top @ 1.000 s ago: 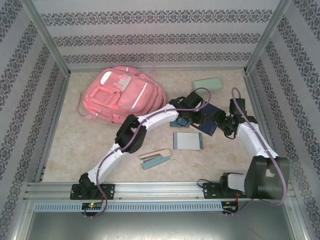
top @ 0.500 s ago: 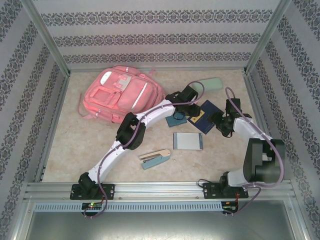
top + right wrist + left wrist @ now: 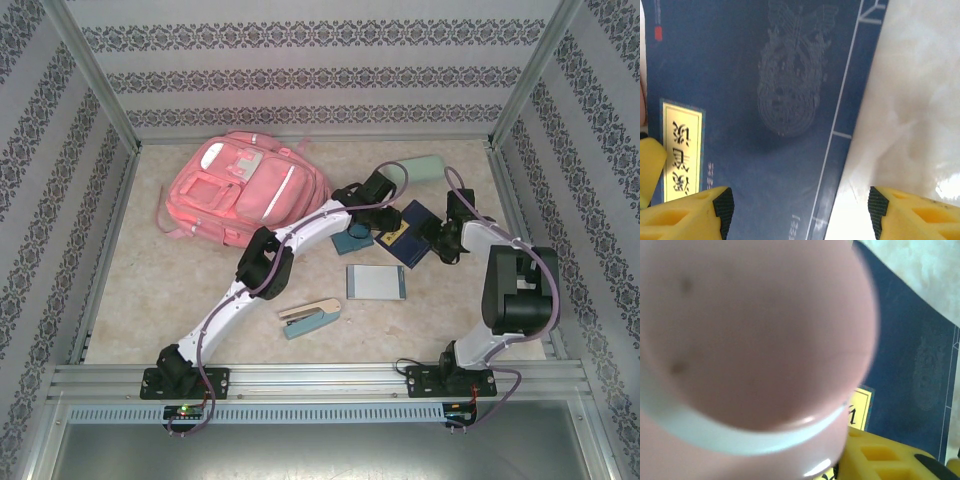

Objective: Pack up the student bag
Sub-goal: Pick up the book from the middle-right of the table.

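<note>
Since left gripper and right gripper both crowd the navy book, a clash or the flat cover skidding on the table looks likely. Right is spread wide astride the book's edge, holding nothing; left's state I can't tell. Student bag lies well apart, back-left.

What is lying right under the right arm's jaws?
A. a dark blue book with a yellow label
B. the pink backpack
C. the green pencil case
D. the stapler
A: the right wrist view looks straight down on a dark blue book with a yellow label near one corner.
</note>
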